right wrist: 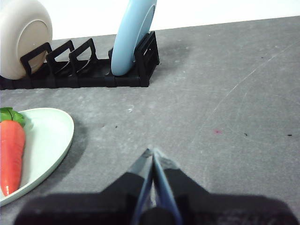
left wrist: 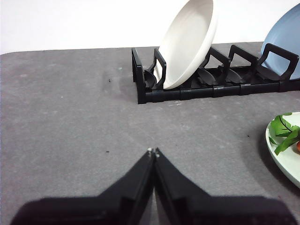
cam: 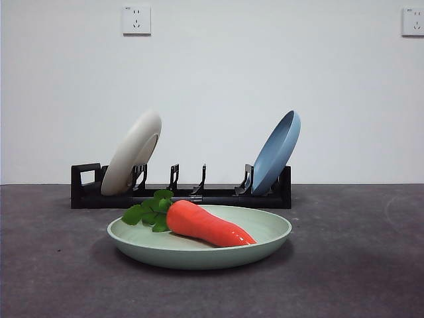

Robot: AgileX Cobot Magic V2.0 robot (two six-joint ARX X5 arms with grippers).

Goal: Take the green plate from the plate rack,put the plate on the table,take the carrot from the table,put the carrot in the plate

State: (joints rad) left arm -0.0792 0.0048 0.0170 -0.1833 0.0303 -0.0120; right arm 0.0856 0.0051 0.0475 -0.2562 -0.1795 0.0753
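The green plate (cam: 265,232) lies flat on the dark grey table (cam: 358,265) in front of the plate rack (cam: 218,196). The carrot (cam: 209,225) lies in the plate, its leaves toward the left. The plate's edge shows in the left wrist view (left wrist: 283,154) and, with the carrot (right wrist: 11,152), in the right wrist view (right wrist: 51,136). My left gripper (left wrist: 153,151) is shut and empty over bare table, left of the plate. My right gripper (right wrist: 151,152) is shut and empty, right of the plate. Neither arm shows in the front view.
A cream-white plate (cam: 132,152) leans in the rack's left end and a blue plate (cam: 277,151) in its right end. The middle slots hold nothing. A white wall with two sockets (cam: 136,20) stands behind.
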